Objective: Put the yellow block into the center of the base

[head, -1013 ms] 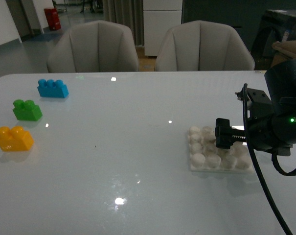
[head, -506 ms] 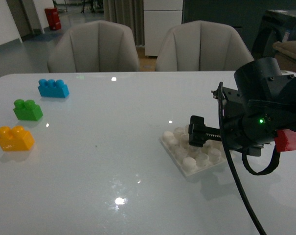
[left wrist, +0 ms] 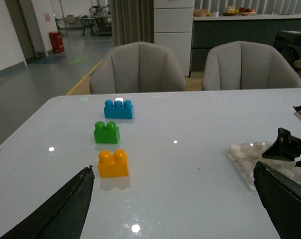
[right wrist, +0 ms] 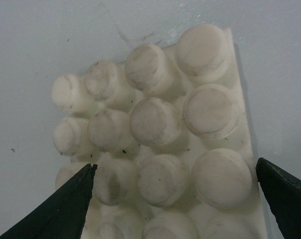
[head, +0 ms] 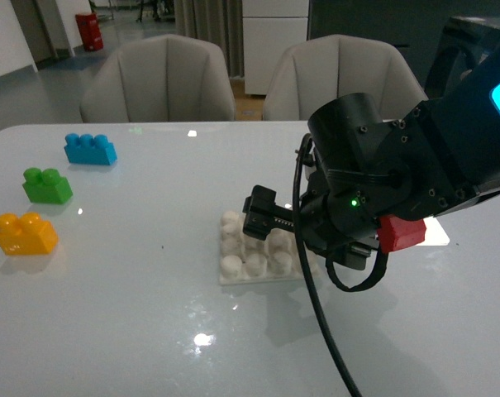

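Right gripper [head: 262, 215] sits low over the base [head: 237, 265], fingers spread wide on either side of it. Left gripper [left wrist: 175, 199] is wide open too, and the yellow block [head: 24, 234] sits well off to the left.

Tabletop [head: 150, 331] glossy, mirroring ceiling lights. Base [right wrist: 155, 149] matt white plastic, studs scuffed and grimy. Yellow block [head: 24, 234] smooth shiny plastic.

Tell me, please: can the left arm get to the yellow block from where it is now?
Probably yes. In the left wrist view the yellow block stands alone on the table, ahead of the open jaws, with nothing between. The green brick stands behind it, apart. The right arm is busy at the base, far away.
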